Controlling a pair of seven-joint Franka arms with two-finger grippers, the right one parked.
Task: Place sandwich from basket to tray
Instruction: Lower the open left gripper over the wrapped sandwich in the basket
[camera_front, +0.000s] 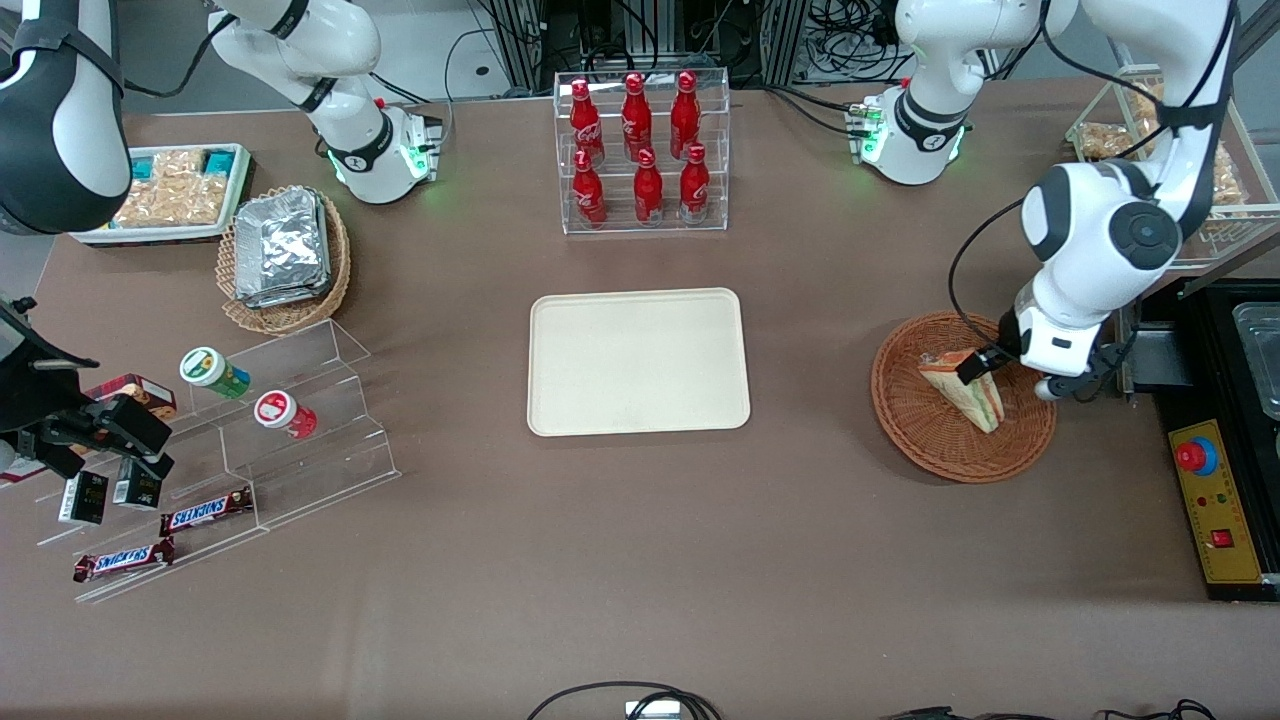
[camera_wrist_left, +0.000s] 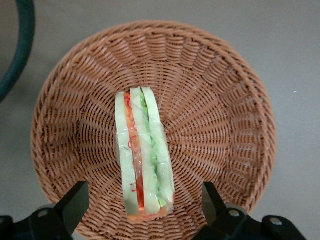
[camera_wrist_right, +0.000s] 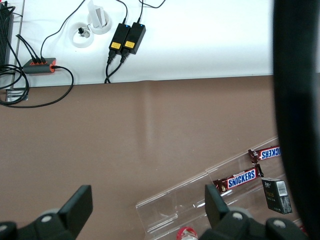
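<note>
The sandwich lies on its edge in the reddish-brown basket, showing pale bread with red and green layers under clear wrap. My left gripper hangs low over the basket, open. Its two black fingers stand on either side of the sandwich's wide end, with wicker showing between each finger and the wrap. The cream tray rests bare at the table's middle, well away from the basket toward the parked arm's end.
A clear rack of red bottles stands farther from the camera than the tray. Toward the working arm's end are a black unit and a yellow panel with a red button. A tan basket of foil packs and acrylic snack steps lie toward the parked arm's end.
</note>
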